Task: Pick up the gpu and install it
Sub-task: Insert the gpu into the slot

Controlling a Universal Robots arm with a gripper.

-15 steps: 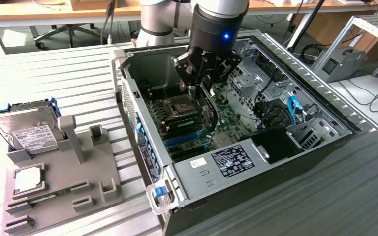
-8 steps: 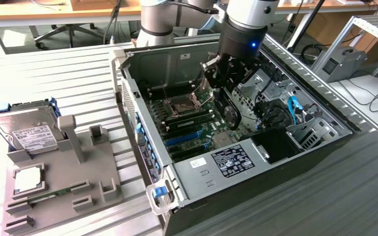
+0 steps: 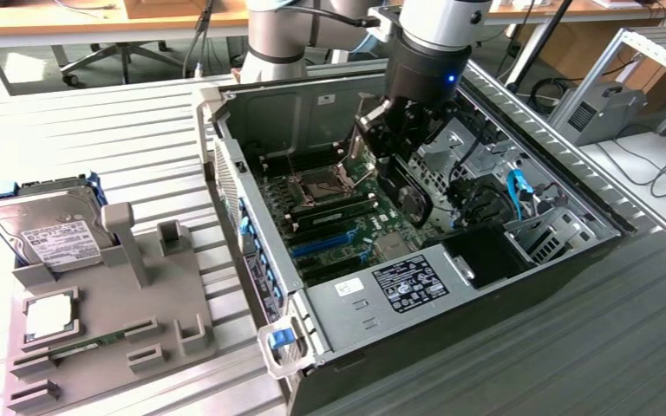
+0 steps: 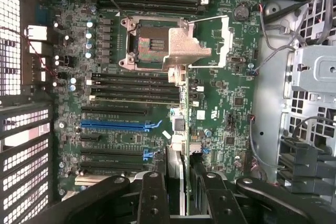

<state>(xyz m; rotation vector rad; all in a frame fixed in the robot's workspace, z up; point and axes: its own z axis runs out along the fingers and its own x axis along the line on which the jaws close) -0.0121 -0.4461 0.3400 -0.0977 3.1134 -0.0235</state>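
Half inside the computer case point(image 3: 266, 113), clamps the gpu point(image 3: 411, 198) edge-down in the gripper point(image 4: 179, 176), holding the card upright above the motherboard point(image 4: 126, 142), presumably to line up with a slot.

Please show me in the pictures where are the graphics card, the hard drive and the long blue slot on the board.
graphics card point(image 3: 409, 198), exterior view, on its black cooler face.
hard drive point(image 3: 42, 227), exterior view, on the middle of its top face.
long blue slot point(image 4: 116, 125), wrist view, on the middle of the blue strip.
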